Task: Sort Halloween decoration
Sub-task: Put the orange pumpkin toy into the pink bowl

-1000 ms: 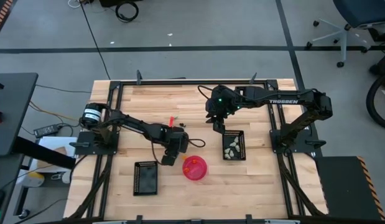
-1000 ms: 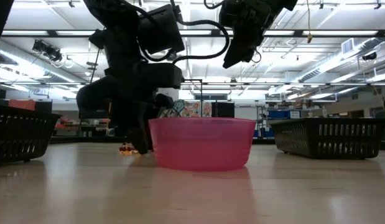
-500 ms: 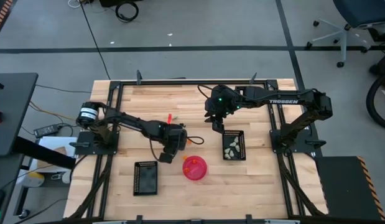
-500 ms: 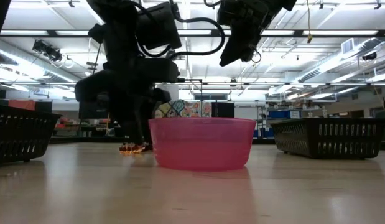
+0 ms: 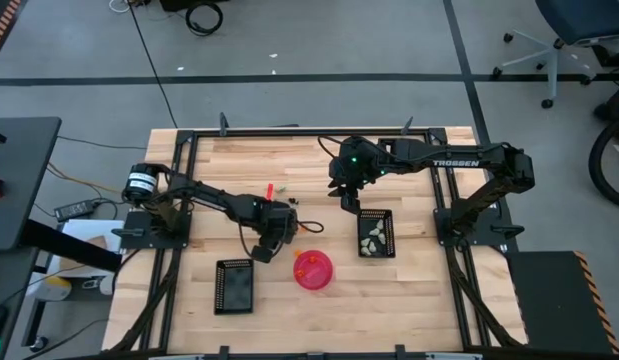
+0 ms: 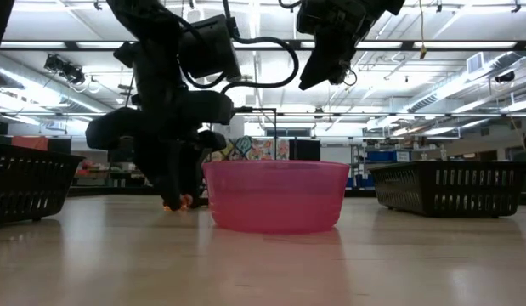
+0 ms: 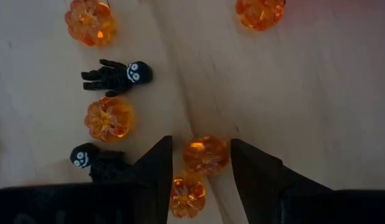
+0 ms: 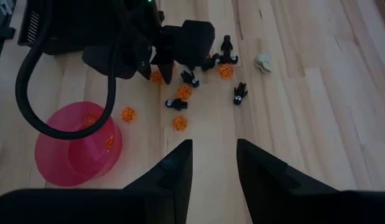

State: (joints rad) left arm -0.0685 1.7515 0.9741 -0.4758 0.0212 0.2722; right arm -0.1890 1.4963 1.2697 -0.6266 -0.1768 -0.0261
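Reaching down to the table, left pincer [image 7: 201, 163] straddles an orange pumpkin [image 7: 205, 154] (fingers apart, not gripping).

From overhead, the scattered Halloween pieces [image 5: 307, 229] are too small for you to tell apart. In the low view, the left arm [image 6: 169, 127] hides most of them. In the left wrist view, one orange pumpkin [image 7: 187, 198] is partly cut off between the fingers.
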